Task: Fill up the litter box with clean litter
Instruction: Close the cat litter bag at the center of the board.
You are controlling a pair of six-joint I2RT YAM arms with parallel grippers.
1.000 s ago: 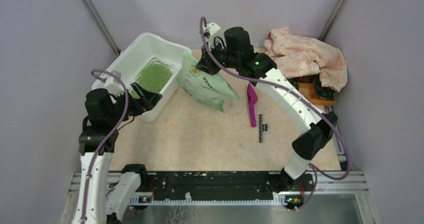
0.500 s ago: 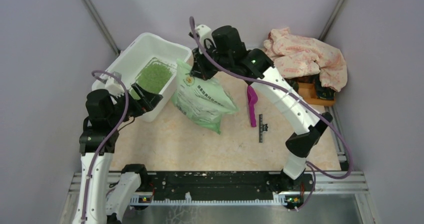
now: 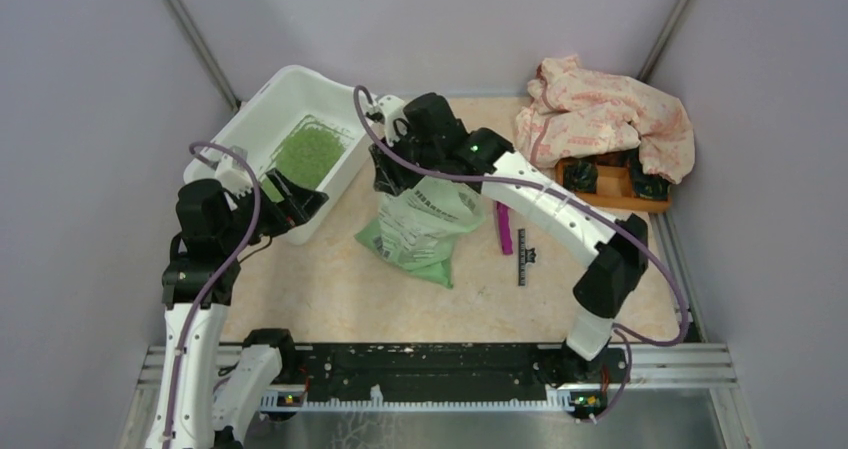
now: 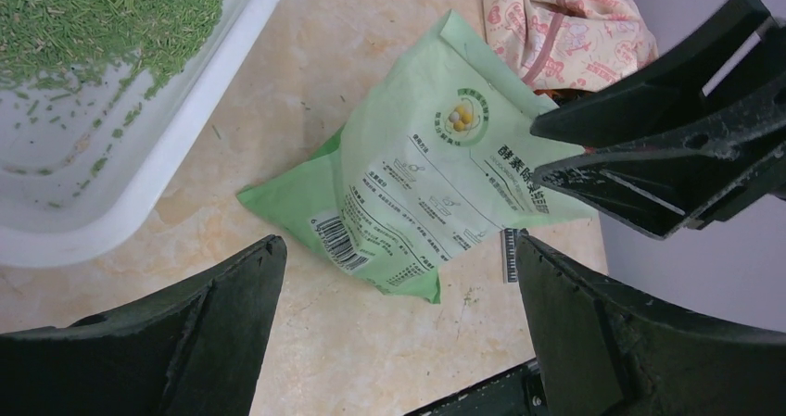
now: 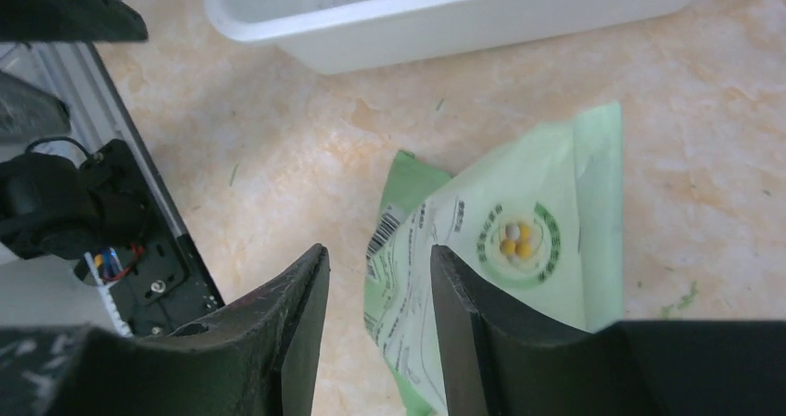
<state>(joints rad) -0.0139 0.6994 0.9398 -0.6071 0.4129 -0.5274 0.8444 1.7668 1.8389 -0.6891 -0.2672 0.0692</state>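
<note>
The white litter box [image 3: 262, 109] stands at the back left, with a green patch of clean litter [image 3: 308, 154] inside. The light green printed bag [image 3: 420, 234] lies on the table just right of the box. My right gripper [image 3: 385, 174] hovers over the bag's top end. In the right wrist view its jaws [image 5: 378, 249] stand apart, and the bag [image 5: 528, 249] lies below, with its edge in the gap. My left gripper [image 3: 290, 199] is open by the box's near corner. In the left wrist view it [image 4: 399, 243] is wide open over the table with nothing between its fingers.
A purple scoop [image 3: 506, 231] and a black ruler strip [image 3: 521, 259] lie right of the bag. A patterned cloth [image 3: 610, 114] drapes over an orange wooden tray [image 3: 610, 181] at the back right. The metal rail [image 3: 430, 364] runs along the near edge.
My right gripper swung left and toward the near side, bringing the bag down from beside the box rim onto the table. Its jaws then opened and let go. The left arm barely moved.
</note>
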